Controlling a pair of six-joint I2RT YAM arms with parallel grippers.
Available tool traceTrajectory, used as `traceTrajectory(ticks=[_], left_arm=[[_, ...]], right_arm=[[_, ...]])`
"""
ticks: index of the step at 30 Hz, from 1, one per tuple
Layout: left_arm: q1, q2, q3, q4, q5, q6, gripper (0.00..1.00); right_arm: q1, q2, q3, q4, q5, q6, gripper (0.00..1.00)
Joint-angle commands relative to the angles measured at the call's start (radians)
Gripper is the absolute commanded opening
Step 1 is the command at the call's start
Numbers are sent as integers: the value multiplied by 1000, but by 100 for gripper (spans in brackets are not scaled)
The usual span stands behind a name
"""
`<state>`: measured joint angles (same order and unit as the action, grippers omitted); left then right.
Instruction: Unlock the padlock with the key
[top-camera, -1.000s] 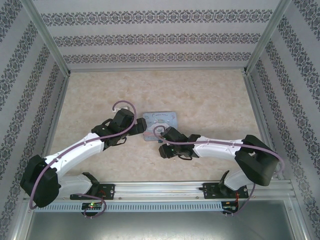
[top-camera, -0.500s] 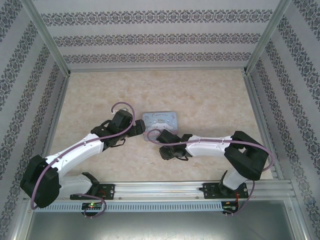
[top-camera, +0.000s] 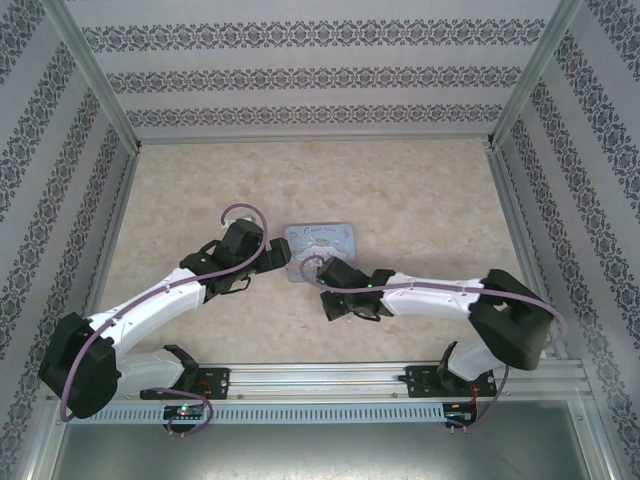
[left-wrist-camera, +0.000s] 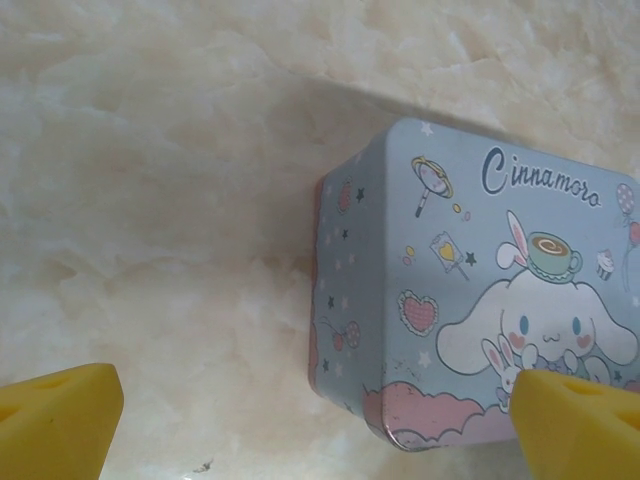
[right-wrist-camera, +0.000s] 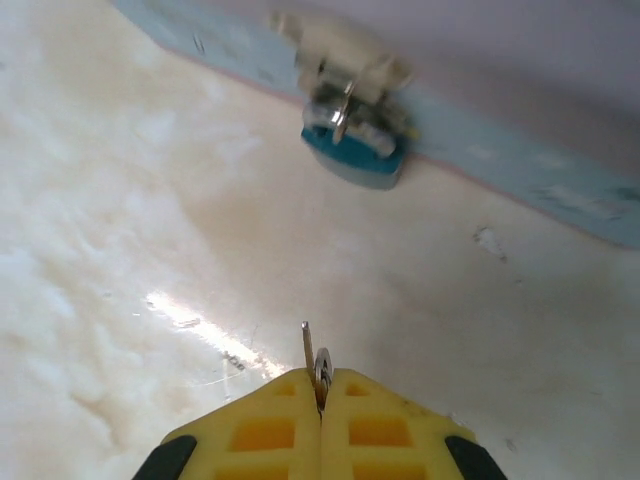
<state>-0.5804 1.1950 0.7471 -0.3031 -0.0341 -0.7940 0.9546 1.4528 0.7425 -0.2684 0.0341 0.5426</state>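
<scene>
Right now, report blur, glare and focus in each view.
Right wrist: the padlock is blurred, the key in the right tool sharper, a glare streak on the table. Left wrist: the tin print is crisp. Top external: even light, no glare.

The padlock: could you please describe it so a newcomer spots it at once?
On the pale marbled table lies a pale-blue cartoon-printed tin box. Against its side wall sits the tiny teal-blue padlock with a silvery shackle, far smaller and deeper teal than the tin.
</scene>
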Motion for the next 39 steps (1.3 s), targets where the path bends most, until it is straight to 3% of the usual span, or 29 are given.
traceTrajectory(ticks=[1,10,18,32,39], left_arm=[[10,-27,16,36,61,-22,99],[10,12,20,211,300,-87,100],[3,149,-3,552,490,-290,83],[-52,219,46,667,510,-292,51],[-75,243,28,738,523,-307,42]], right_arm=[[-73,-119,-43,34,-90,3,0],[-340,-349,-134,162,-468,-32,0],[-483,-361,-131,274,-717,18,0],[-487,-262,-114,393,-763,91,0],[-487,-249,-112,421,-764,109,0]])
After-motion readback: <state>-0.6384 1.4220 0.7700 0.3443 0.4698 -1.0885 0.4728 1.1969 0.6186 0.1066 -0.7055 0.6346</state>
